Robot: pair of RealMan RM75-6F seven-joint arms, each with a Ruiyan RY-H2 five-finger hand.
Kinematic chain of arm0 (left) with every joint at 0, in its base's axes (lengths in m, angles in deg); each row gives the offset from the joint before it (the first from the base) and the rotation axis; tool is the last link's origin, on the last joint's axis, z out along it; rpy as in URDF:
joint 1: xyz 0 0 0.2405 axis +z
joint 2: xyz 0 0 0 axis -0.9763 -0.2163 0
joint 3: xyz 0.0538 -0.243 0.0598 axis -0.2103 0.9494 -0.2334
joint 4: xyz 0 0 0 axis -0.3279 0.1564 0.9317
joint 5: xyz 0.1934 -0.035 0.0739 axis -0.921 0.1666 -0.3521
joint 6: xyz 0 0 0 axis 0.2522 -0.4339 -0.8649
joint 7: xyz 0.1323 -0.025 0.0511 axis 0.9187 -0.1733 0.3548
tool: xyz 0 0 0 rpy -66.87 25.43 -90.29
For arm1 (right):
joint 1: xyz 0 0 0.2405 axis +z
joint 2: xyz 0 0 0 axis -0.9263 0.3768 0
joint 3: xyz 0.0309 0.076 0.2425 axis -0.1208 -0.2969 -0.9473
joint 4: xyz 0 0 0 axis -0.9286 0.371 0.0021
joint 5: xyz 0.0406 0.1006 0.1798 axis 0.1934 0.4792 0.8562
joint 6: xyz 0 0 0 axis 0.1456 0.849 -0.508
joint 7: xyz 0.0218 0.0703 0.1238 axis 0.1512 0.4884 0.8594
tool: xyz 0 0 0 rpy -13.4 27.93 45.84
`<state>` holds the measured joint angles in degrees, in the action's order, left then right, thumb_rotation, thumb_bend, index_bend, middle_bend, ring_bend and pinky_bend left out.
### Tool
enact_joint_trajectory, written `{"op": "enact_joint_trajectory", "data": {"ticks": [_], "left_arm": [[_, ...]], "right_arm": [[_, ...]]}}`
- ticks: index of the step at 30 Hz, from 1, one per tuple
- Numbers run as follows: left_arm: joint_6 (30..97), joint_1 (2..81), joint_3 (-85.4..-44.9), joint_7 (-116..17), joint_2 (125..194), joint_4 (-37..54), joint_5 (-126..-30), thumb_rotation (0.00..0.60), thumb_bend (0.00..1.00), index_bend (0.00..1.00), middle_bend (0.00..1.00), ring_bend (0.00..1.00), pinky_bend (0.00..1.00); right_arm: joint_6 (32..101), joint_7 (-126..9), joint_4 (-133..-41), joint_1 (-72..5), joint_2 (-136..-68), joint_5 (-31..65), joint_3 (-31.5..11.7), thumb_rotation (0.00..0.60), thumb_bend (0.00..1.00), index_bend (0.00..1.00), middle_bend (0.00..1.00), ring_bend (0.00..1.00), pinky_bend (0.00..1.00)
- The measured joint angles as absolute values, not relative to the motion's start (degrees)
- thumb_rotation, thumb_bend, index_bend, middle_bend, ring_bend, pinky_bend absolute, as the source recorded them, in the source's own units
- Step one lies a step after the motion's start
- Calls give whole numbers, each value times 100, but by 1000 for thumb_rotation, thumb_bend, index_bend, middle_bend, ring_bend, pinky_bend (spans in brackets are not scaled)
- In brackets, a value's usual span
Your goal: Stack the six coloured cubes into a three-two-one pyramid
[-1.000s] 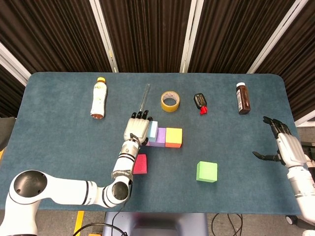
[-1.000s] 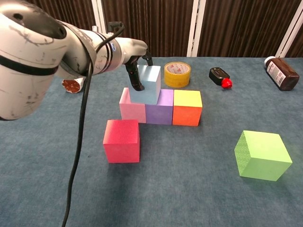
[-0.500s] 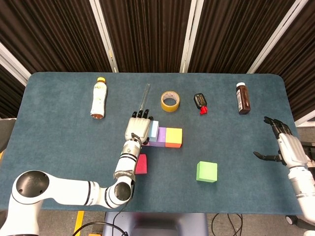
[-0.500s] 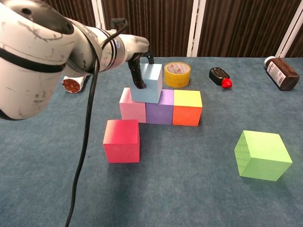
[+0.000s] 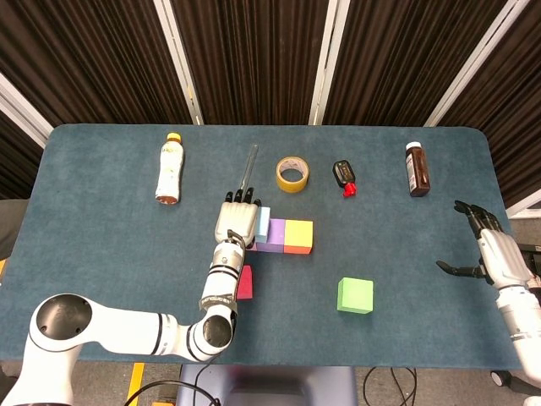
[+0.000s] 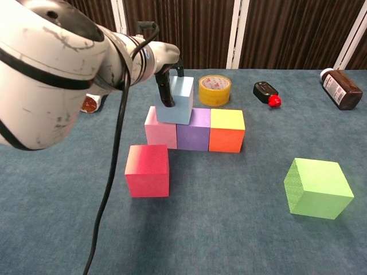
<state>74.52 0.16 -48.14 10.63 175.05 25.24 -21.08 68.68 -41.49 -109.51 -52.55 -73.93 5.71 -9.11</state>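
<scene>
Fingers [image 6: 167, 91] of left hand [image 5: 238, 218] gripped light-blue cube [image 6: 176, 100], seated over the pink [image 6: 160, 130]/purple [image 6: 194, 130] seam to start row two. Right hand [image 5: 490, 251] hovered spread, holding nothing. Red cube [image 6: 148, 169] and green cube [image 6: 317, 187] waited on surface [image 6: 241, 229].

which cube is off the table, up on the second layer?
The light blue cube, held by the left hand, atop the pink cube and purple cube.

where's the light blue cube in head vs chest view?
Head view: light blue cube at centre, partly under the left hand, above the row's left end.
Chest view: upper centre-left, held on top of the pink cube and purple cube.
Shared landmark: yellow tape roll, just behind the row.
</scene>
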Motion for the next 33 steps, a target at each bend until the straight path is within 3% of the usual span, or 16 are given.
{"op": "enact_joint_trajectory", "data": {"ticks": [33], "left_arm": [[7676, -39, -4318, 1382, 17884, 2219, -1834, 600, 341, 275, 36, 0, 122]], "right_arm": [[6826, -3938, -10790, -5265, -7370, 505, -874, 600, 245, 53, 224, 85, 163]]}}
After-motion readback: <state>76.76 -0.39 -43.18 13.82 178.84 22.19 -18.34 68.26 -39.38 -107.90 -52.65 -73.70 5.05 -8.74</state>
